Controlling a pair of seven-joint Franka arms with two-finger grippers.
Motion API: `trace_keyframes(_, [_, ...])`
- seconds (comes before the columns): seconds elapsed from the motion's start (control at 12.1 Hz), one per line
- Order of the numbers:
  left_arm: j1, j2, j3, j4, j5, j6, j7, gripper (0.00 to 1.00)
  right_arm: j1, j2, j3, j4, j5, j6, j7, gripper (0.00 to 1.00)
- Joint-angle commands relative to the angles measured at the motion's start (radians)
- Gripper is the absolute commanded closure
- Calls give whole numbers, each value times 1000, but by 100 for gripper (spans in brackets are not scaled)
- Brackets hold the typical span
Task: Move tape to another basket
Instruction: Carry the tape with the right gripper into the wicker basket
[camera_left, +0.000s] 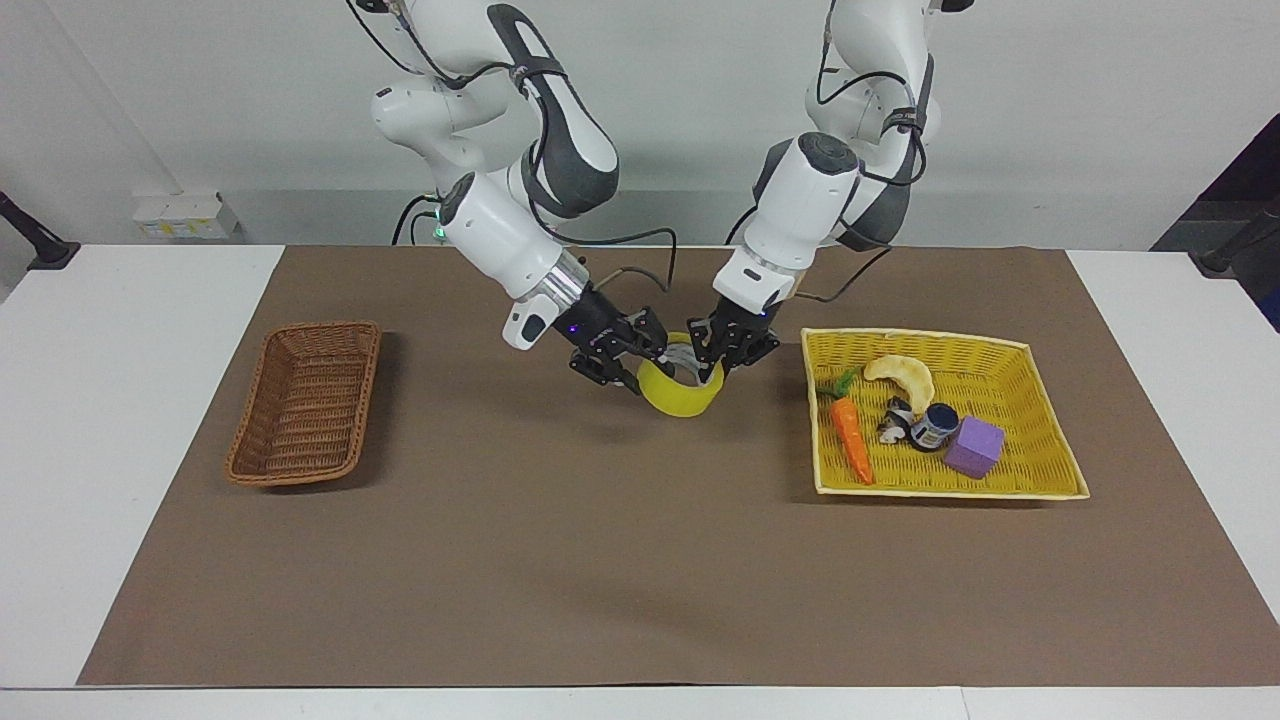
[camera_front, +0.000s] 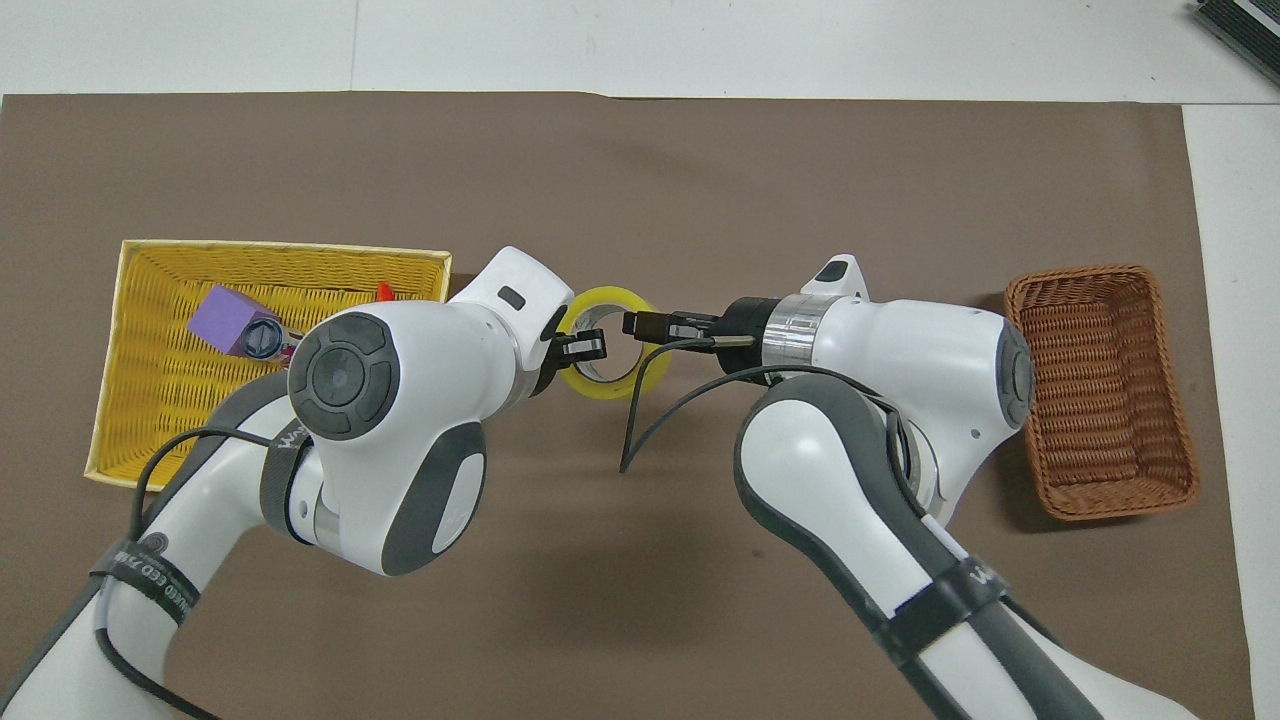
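Held in the air at centre frame of the facing view: the tape (camera_left: 680, 392), a yellow roll tilted with its open core upward, above the brown mat (camera_left: 560, 560) on the white bench (camera_left: 90, 400), its shadow on the mat just below. Gripped on both sides at once. Left gripper (camera_left: 722, 362), entering from the upper right of that view, fingers closed on the tape's rim toward the yellow tray (camera_left: 1040, 420). Right gripper (camera_left: 640, 368), entering from the upper left, fingers closed on the rim toward the basket (camera_left: 305, 405).

Shown only in the facing view: the height of the roll off the mat, and the tray's full contents, namely a toy carrot (camera_left: 852, 436), a pale crescent-shaped piece (camera_left: 905, 375), a small dark jar (camera_left: 936, 426), a purple cube (camera_left: 974, 447) and a small grey-and-white thing beside the jar.

Shown better in the overhead view: the tape (camera_front: 648, 372) as an open ring at centre frame, one finger of the right gripper (camera_front: 640, 325) reaching across the hole, the left gripper (camera_front: 585, 346) pinching the ring's edge from the frame's left. Much of the tray (camera_front: 160, 380) covered there by the left arm, only the cube (camera_front: 228, 316) and jar (camera_front: 262, 338) clear. Basket (camera_front: 1100, 390) at the frame's right edge, brown wicker, nothing inside, well apart from the tape.
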Motion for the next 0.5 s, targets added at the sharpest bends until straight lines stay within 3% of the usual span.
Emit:
trace_keyframes(0.0, [-19,-4,-1,15,-19,17,-12,100,15,13,1,16,-18,-49,81,100])
trace_keyframes(0.08, [-19,-4,-1,15,-19,17,-12,95,12,13,2,16,-32,-49,87,100])
trace_keyframes(0.33, [-19,-4,-1,15,-19,17,-12,65,10,13,2,16,-49,-61,101,100])
trace_keyframes(0.41, [-19,-4,-1,17,-19,17,-9,49,9,13,2,16,-51,-62,101,100])
